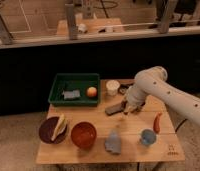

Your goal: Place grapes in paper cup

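Observation:
The white paper cup (112, 87) stands upright at the back of the wooden table (98, 150), just right of the green tray. A dark lump that looks like the grapes (123, 88) lies just right of the cup, partly hidden by my white arm. My gripper (127, 108) hangs low over the table in front of the cup, at the right end of a flat grey block (113, 108). It is a short way from both the cup and the grapes.
A green tray (58, 97) at back left holds an orange (92, 91) and a grey item (70, 94). In front are a dark plate with a banana (53, 129), a red bowl (83, 134), a grey-blue object (113, 141), a light-blue cup (147, 136) and a red chili (157, 121).

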Controlling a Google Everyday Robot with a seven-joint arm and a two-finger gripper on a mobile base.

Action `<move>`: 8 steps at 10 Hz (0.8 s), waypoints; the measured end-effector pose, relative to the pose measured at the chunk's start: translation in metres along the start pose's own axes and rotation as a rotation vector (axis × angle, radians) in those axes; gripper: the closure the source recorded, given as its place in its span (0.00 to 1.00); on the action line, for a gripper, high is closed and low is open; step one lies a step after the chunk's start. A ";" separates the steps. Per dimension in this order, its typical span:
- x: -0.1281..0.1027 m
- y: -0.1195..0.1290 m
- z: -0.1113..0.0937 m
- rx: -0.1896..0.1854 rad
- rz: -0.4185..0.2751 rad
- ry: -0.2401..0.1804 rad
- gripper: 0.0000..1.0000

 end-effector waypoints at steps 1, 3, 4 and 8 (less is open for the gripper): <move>0.001 -0.017 -0.004 0.008 0.002 -0.027 0.97; 0.007 -0.054 -0.016 0.032 0.025 -0.123 0.97; 0.008 -0.071 -0.022 0.045 0.034 -0.158 0.97; -0.002 -0.109 -0.032 0.081 0.035 -0.212 0.97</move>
